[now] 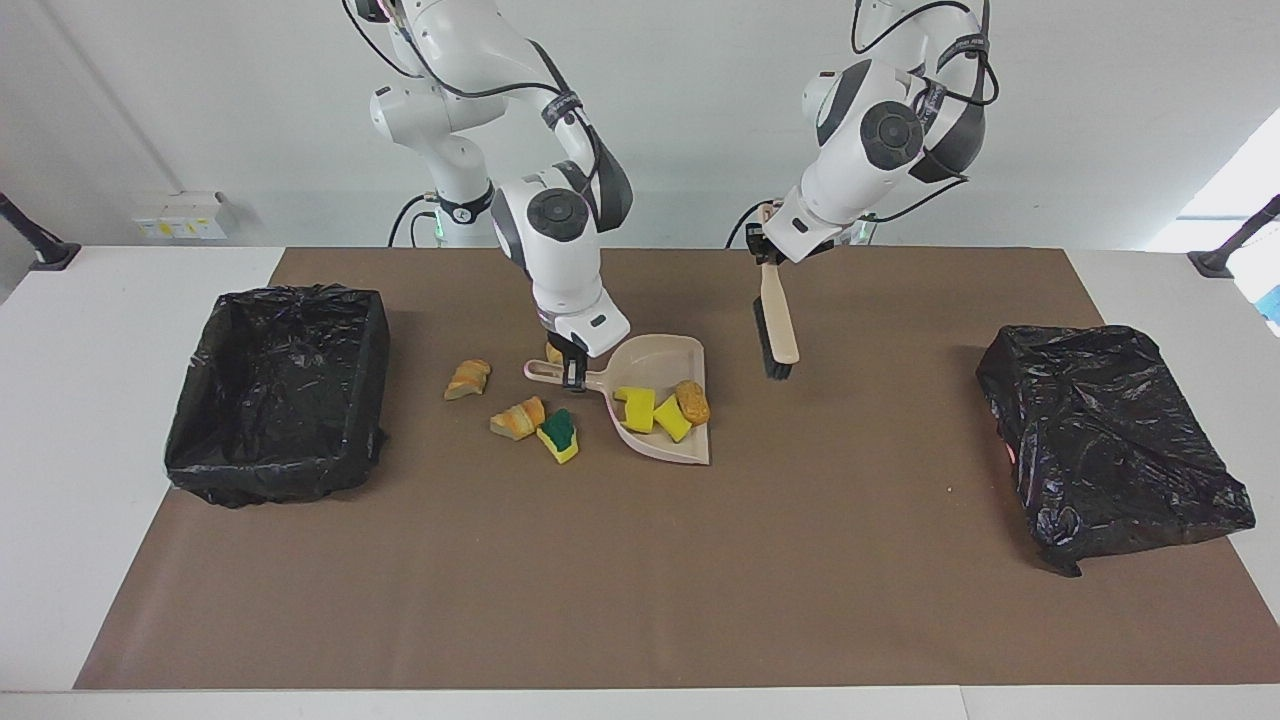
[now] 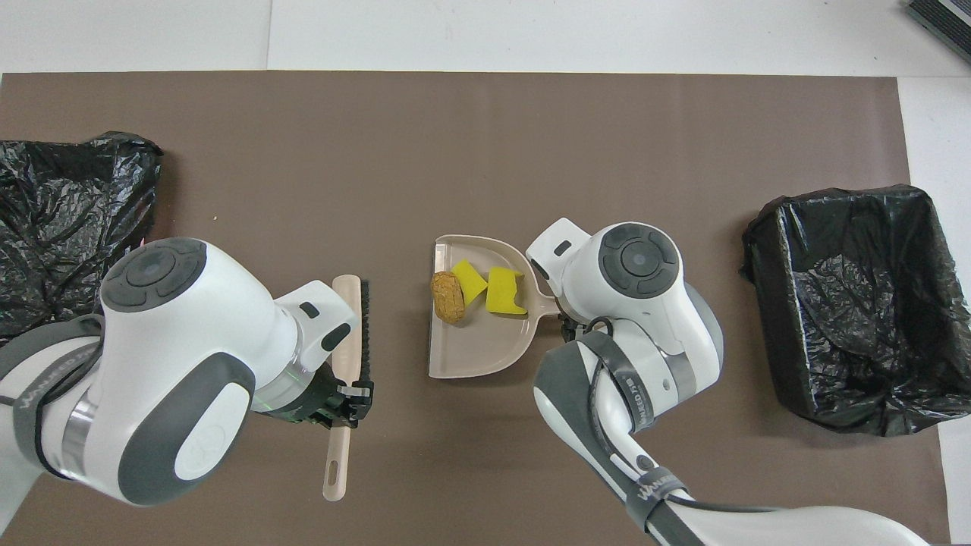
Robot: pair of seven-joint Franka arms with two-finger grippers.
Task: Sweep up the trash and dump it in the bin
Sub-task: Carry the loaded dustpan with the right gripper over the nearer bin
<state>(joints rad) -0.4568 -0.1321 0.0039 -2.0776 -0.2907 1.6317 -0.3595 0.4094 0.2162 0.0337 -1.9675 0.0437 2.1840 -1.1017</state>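
The beige dustpan [image 1: 655, 358] [image 2: 474, 350] lies on the brown mat, and my right gripper [image 1: 573, 374] is shut on its handle. In the pan are pieces of trash: two yellow sponge pieces [image 1: 638, 408] [image 2: 504, 292] and a bread chunk [image 1: 692, 401] [image 2: 447, 297]. More trash lies on the mat toward the bin: two bread chunks [image 1: 468, 378], a green-backed sponge [image 1: 558, 434] and one chunk [image 1: 552, 352] by the handle. My left gripper [image 1: 765, 245] [image 2: 345, 394] is shut on the brush [image 1: 777, 325] [image 2: 349, 334], which hangs over the mat beside the pan. The black-lined bin [image 1: 300, 293] [image 2: 834, 196] stands open at the right arm's end.
A crumpled black bag [image 1: 1110, 440] [image 2: 68, 227] covers something at the left arm's end of the table. The brown mat [image 1: 640, 580] covers most of the white table.
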